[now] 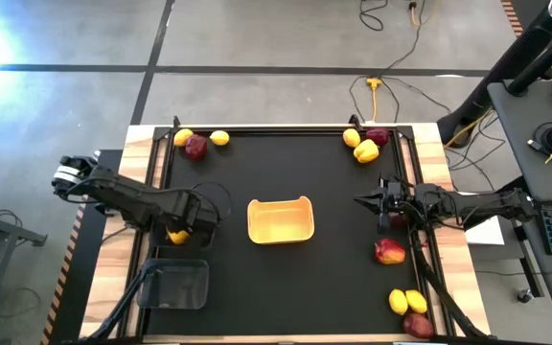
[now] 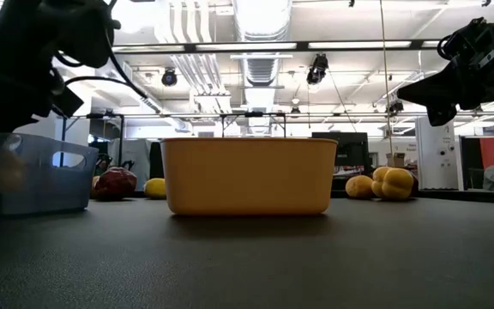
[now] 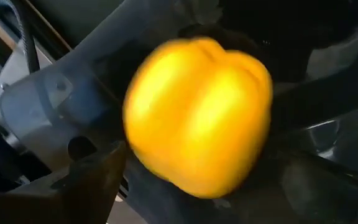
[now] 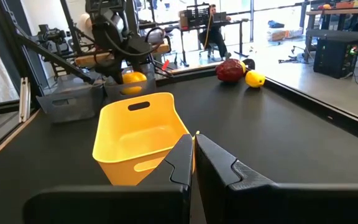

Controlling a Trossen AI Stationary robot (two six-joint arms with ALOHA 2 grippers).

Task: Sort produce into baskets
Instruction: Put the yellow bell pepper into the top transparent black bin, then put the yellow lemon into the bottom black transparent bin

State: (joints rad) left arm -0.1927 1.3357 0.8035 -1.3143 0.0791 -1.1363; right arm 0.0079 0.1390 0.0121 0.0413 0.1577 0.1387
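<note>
One yellow bell pepper [image 3: 197, 115] sits between your left gripper's [image 1: 182, 230] jaws, which stand wide apart, at the farther dark see-through bin [image 1: 175, 285], at the table's [image 1: 286, 307] left middle. Your right gripper [image 1: 370, 201], jaws pressed together and empty, waits beside the yellow tray [image 1: 280, 219] at the table's middle.

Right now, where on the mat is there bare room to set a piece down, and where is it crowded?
Free: the wide strip between the yellow tray and the far-edge fruit, and the near mat between the dark bin and the lemons. Crowded: around the left gripper above the bin with a yellow pepper, and the right edge beside the right gripper.
</note>
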